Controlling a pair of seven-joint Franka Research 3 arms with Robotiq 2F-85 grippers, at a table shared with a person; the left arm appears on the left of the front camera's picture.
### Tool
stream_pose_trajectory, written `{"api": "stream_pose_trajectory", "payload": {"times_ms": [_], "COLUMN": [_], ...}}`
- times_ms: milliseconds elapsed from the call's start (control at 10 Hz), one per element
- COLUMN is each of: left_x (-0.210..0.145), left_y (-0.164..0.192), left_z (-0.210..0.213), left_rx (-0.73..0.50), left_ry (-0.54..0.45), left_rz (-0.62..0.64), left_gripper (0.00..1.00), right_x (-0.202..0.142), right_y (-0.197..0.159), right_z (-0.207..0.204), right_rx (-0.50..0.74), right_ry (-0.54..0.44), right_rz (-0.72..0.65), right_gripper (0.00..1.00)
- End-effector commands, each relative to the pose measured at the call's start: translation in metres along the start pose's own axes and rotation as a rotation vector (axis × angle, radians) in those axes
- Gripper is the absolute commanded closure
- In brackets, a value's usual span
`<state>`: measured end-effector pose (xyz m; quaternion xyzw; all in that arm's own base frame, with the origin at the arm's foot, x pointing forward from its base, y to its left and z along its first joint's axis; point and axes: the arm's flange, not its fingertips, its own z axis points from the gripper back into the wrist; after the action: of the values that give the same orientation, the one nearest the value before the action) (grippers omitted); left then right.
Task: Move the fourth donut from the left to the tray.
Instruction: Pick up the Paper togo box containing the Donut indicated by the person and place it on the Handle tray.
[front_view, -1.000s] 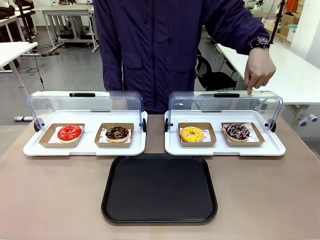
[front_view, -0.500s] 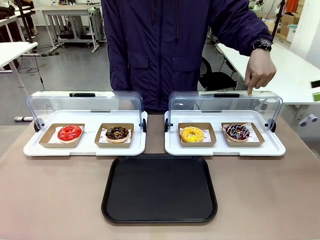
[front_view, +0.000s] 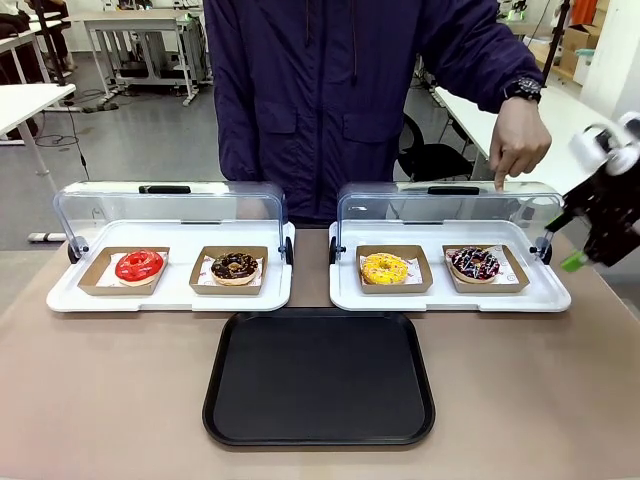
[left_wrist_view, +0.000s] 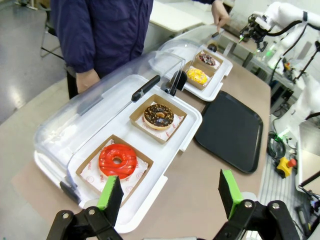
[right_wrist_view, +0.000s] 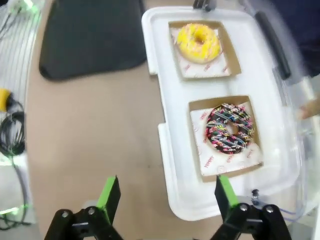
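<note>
Right gripper (right_wrist_view: 167, 192): jaws spread wide, nothing between them and touching nothing. In my right wrist view the two green pads (right_wrist_view: 109, 192) hang above the bare table (right_wrist_view: 90, 140), at the near edge of the white tray (right_wrist_view: 165, 100). In the front view it hovers by that tray's right end (front_view: 565, 243).
Left gripper (left_wrist_view: 170, 190): also spread wide and empty, held out past the left end of the other white tray (left_wrist_view: 190, 120).
Fourth donut (right_wrist_view: 230, 128): a ring with dark glossy icing, crossed by thin white, pink and blue streaks. It sits in its holder on the right-hand white tray, at that tray's right end (front_view: 475, 263).
Holder (right_wrist_view: 220, 100): a shallow square of brown cardboard, lined with white printed paper.
Neighbour: yellow-iced donut (right_wrist_view: 199, 42) with sprinkles, in a matching holder beside it.
Lid (front_view: 450, 205): a clear curved plastic dome with a black handle, swung back behind the donuts.
Black tray (front_view: 320, 380): matte plastic, rectangular with rounded corners and a raised rim. It lies bare on the table just in front of the two white trays.
Person's hand (front_view: 520, 140): one finger points down, its tip at the lid above the fourth donut.
</note>
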<state>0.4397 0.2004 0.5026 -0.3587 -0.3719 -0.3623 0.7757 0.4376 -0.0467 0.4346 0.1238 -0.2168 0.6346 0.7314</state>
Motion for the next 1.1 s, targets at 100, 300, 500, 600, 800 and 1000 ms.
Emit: {"api": "stream_pose_trajectory", "payload": {"times_ms": [100, 300, 500, 600, 800, 1000], "left_x": [0.0, 0.0, 0.0, 0.0, 0.0, 0.0], "left_y": [-0.001, -0.001, -0.001, -0.001, -0.001, -0.001], "left_z": [0.001, 0.001, 0.001, 0.001, 0.001, 0.001], "left_rx": [-0.006, -0.006, -0.006, -0.006, -0.006, -0.006], "left_ry": [-0.01, -0.01, -0.01, -0.01, -0.01, -0.01], "left_rz": [-0.004, -0.004, -0.004, -0.004, -0.004, -0.004], "left_gripper": [0.0, 0.0, 0.0, 0.0, 0.0, 0.0], "right_x": [-0.002, -0.006, 0.001, 0.001, 0.001, -0.002], "right_y": [0.011, 0.011, 0.013, 0.013, 0.013, -0.001], "right_z": [-0.044, -0.048, -0.047, -0.047, -0.047, -0.066], "right_rx": [-0.064, -0.083, -0.046, -0.046, -0.046, -0.096], "right_ry": [0.125, 0.048, 0.113, 0.113, 0.113, 0.139], "right_rz": [0.092, 0.104, 0.077, 0.077, 0.077, 0.061], "right_gripper": [0.0, 0.0, 0.0, 0.0, 0.0, 0.0]}}
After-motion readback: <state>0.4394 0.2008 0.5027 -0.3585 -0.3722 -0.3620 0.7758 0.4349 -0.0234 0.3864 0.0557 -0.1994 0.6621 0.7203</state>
